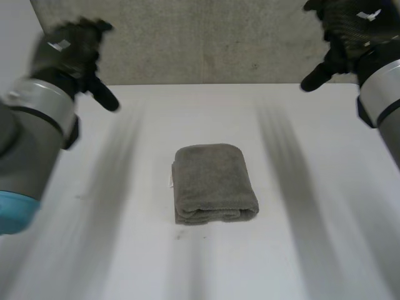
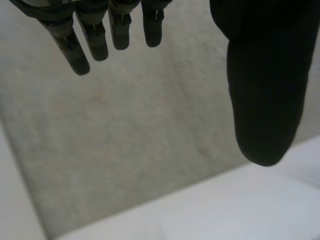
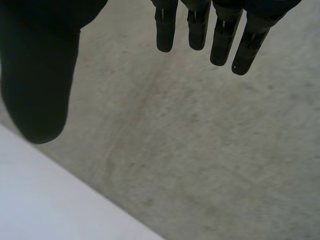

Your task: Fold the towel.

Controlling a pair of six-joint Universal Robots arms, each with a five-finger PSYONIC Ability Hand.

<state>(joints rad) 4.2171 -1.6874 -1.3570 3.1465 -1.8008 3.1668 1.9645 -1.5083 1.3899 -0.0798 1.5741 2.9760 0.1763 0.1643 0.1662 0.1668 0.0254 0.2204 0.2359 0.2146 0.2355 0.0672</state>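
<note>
Grey towel [image 1: 214, 183] lies folded in the middle of the white table [image 1: 312, 187] as I hold left hand [image 1: 65, 53] and right hand [image 1: 350, 31] raised well clear, fingers loose and empty; folding looks finished, so next I need only retract.

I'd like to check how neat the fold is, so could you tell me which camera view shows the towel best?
The head view: the towel lies folded on the table, whole and uncovered, the left hand and right hand raised clear of it. Both wrist views face the grey wall and table edge instead.
</note>
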